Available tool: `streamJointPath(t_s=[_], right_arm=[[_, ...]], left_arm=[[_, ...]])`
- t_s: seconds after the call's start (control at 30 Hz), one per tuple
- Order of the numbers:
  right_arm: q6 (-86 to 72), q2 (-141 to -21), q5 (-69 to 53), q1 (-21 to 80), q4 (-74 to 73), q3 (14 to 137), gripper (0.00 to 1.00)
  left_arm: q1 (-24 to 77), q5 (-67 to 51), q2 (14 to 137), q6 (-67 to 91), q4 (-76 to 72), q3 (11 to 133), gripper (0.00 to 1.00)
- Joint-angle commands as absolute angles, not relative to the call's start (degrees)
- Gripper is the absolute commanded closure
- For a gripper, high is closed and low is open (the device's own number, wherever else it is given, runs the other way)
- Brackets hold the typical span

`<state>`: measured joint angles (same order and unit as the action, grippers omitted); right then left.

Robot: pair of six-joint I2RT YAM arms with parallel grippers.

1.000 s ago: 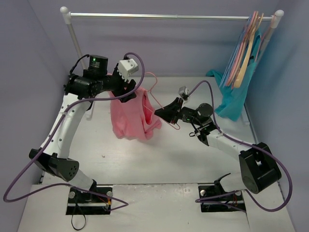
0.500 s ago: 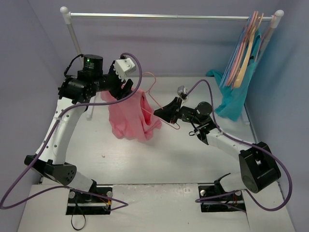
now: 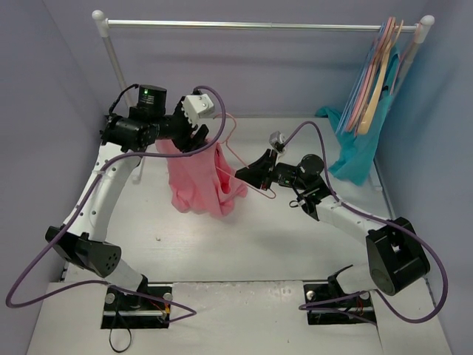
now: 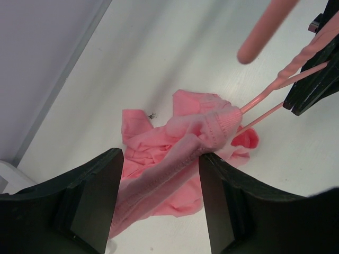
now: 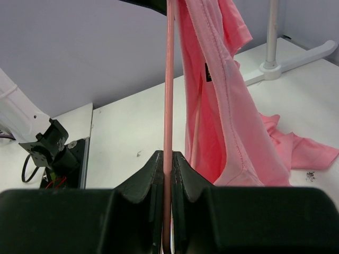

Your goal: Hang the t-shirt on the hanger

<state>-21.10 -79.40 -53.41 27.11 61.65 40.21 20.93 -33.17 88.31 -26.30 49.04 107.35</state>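
Observation:
The salmon-pink t-shirt [image 3: 196,181] hangs in a bunch over the table, its top up at my left gripper [image 3: 198,140]. In the left wrist view a hemmed edge of the t-shirt [image 4: 175,143] runs slantwise across the wide gap of the left gripper [image 4: 161,156] and lies against the right finger [image 4: 222,196]; the jaws stand open. The thin pink hanger [image 3: 233,144] reaches into the shirt's top. My right gripper [image 3: 242,174] is shut on the hanger's wire [image 5: 169,79], with the t-shirt [image 5: 222,106] hanging just beyond it.
A white garment rail [image 3: 259,26] spans the back on two posts. At its right end hang several thicker hangers [image 3: 377,74] and a teal garment [image 3: 358,148]. The rail's foot [image 5: 296,55] rests on the table behind the shirt.
My left gripper swung a little left, then back right, carrying the shirt's top with it. The right gripper kept the hanger almost still.

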Motion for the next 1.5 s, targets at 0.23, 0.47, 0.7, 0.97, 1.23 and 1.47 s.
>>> streamJointPath(t_s=[0.23,0.47,0.7,0.97,1.23,1.47], right_arm=[[-19.43,-77.08,-55.20,27.60,66.18,45.08,1.00],[-19.34,-79.19,-55.55,27.60,65.74,47.37,1.00],[-17.85,-80.68,-53.53,27.51,58.83,50.70,0.96],[-11.25,-81.04,-39.75,27.60,41.67,57.12,0.45],[-8.70,-78.05,-20.40,28.04,29.10,61.44,0.39],[-9.57,-77.43,-11.79,36.10,21.45,62.14,0.59]], left_arm=[[20.48,-39.72,86.93,-28.30,46.49,105.04,0.60],[20.48,-41.84,85.52,-28.30,46.49,102.05,0.86],[20.48,-41.84,81.57,-28.21,45.44,96.52,1.00],[20.48,-30.86,70.94,-21.80,32.80,83.86,1.00],[20.57,-22.51,67.06,-19.61,32.08,80.42,1.00],[20.92,-18.02,66.88,-15.91,32.34,81.47,1.00]])
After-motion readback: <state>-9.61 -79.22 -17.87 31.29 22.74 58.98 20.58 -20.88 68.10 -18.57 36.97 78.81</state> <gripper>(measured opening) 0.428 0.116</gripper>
